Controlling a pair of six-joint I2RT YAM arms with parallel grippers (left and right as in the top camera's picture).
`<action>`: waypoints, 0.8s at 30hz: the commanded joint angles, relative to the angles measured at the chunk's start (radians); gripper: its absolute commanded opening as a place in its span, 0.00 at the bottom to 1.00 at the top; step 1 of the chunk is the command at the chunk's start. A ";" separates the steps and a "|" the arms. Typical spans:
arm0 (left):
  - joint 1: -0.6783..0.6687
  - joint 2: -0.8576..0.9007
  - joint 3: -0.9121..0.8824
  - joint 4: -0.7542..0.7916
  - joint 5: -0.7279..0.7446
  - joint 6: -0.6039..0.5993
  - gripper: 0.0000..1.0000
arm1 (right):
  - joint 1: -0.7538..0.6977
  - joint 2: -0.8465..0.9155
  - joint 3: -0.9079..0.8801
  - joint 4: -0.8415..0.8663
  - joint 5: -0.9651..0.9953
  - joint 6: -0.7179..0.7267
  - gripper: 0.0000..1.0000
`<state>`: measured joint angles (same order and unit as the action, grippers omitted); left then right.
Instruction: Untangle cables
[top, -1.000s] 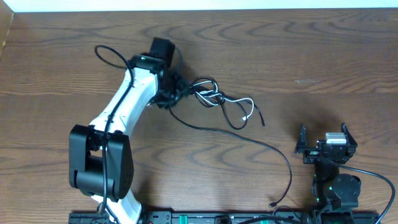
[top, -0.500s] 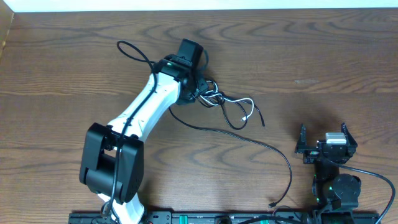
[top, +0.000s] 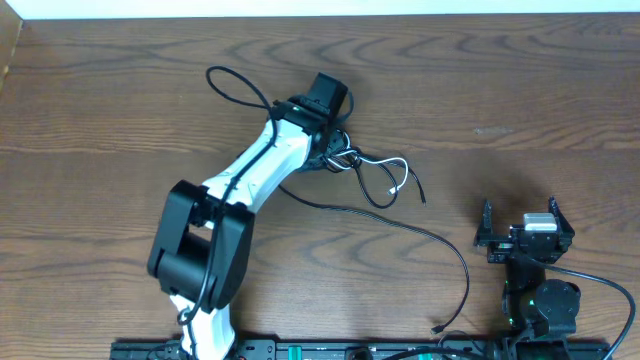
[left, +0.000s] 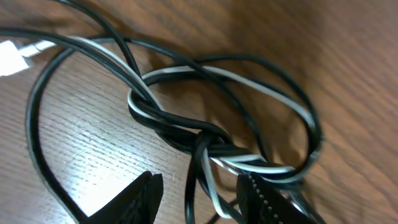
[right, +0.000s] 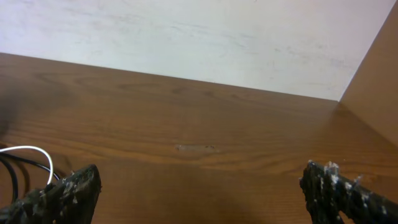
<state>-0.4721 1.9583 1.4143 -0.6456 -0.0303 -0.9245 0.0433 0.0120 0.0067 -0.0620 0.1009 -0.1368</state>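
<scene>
The cables (top: 395, 165) lie knotted mid-table (top: 520, 90), one black tail (top: 466, 275) trailing toward the near edge. The left tool (left: 199, 186) hangs partly open, straddling strands beside the knot (left: 199, 134); best to pinch one cord only. The right tool (right: 199, 180) rests wide open and empty. The left wrist view shows the white cord (left: 249, 78) threaded through.

Wide dark wood-grain worktop (top: 520, 90) here, and on it the cables (top: 345, 158) are bunched in a knot a little right of centre, toward the far edge. A white cable (top: 397, 163) loops out to the right of the knot beside a short black tail (top: 418, 190), while one long black cable (top: 440, 240) sweeps away toward the near edge and ends in a small plug (top: 437, 329). Up close (left wrist view) the black and white strands (left: 199, 134) cross tightly over one another above the grain.
</scene>
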 joint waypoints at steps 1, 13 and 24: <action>-0.007 0.024 -0.005 0.003 -0.023 -0.016 0.45 | -0.007 -0.005 -0.002 -0.003 -0.003 -0.007 0.99; -0.006 0.026 -0.005 -0.007 -0.023 -0.016 0.57 | -0.007 -0.005 -0.002 -0.003 -0.003 -0.007 0.99; 0.079 0.020 -0.005 -0.022 -0.030 0.347 0.08 | -0.007 -0.005 -0.002 -0.003 -0.003 -0.007 0.99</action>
<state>-0.4511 1.9793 1.4143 -0.6468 -0.0326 -0.7452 0.0433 0.0120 0.0067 -0.0620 0.1009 -0.1364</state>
